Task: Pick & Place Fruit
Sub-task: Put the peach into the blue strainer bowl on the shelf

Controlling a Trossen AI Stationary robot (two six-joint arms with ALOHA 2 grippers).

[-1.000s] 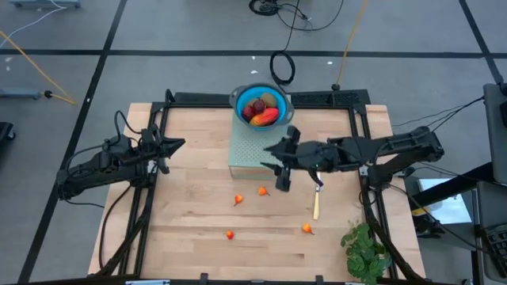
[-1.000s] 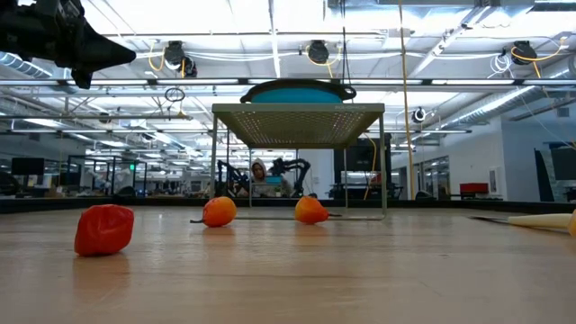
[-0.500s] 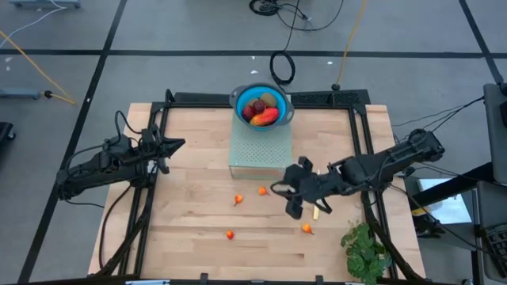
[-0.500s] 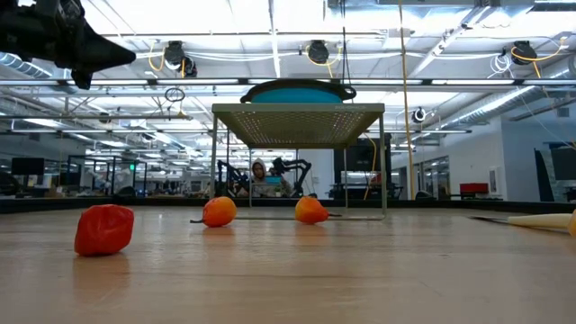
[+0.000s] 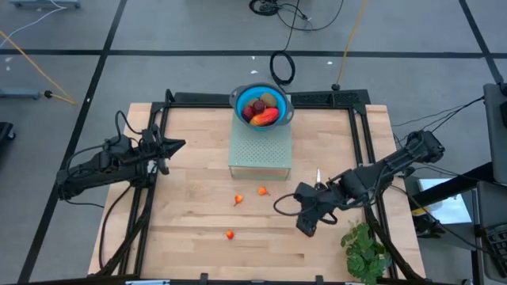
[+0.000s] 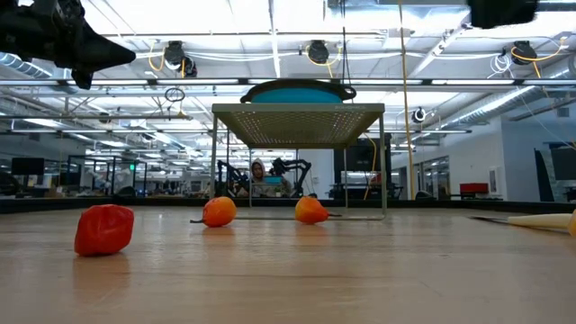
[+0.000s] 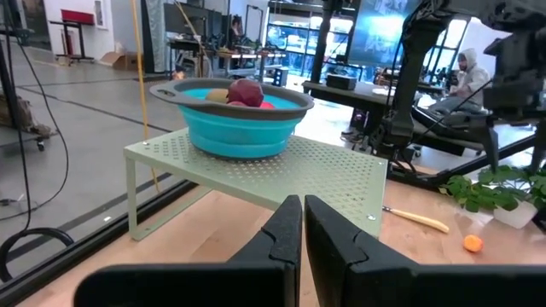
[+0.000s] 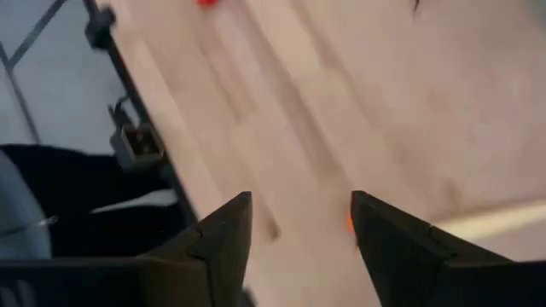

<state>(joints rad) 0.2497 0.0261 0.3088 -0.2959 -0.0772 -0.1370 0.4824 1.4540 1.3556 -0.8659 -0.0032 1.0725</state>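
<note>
High view: your right end effector point(image 5: 307, 224) moves well above wooden desk point(image 5: 190, 166) near front right, beside green leafy bunch point(image 5: 363, 248), fingers parted, nothing held (right wrist view shows bare gap, blurred). Your left end effector point(image 5: 176, 145) waits closed at desk's left. Three tiny orange-red fruits point(image 5: 262, 191) lie mid-desk. Blue round bowl point(image 5: 238, 99) on pale green perforated stand point(image 5: 260, 150) holds mango point(image 5: 265, 116), kiwi and dark-red ball.

Blue bowl point(image 5: 238, 101), pale green perforated stand point(image 5: 259, 153), orange-red fruits point(image 5: 262, 191), light wood table point(image 5: 190, 142)
</note>
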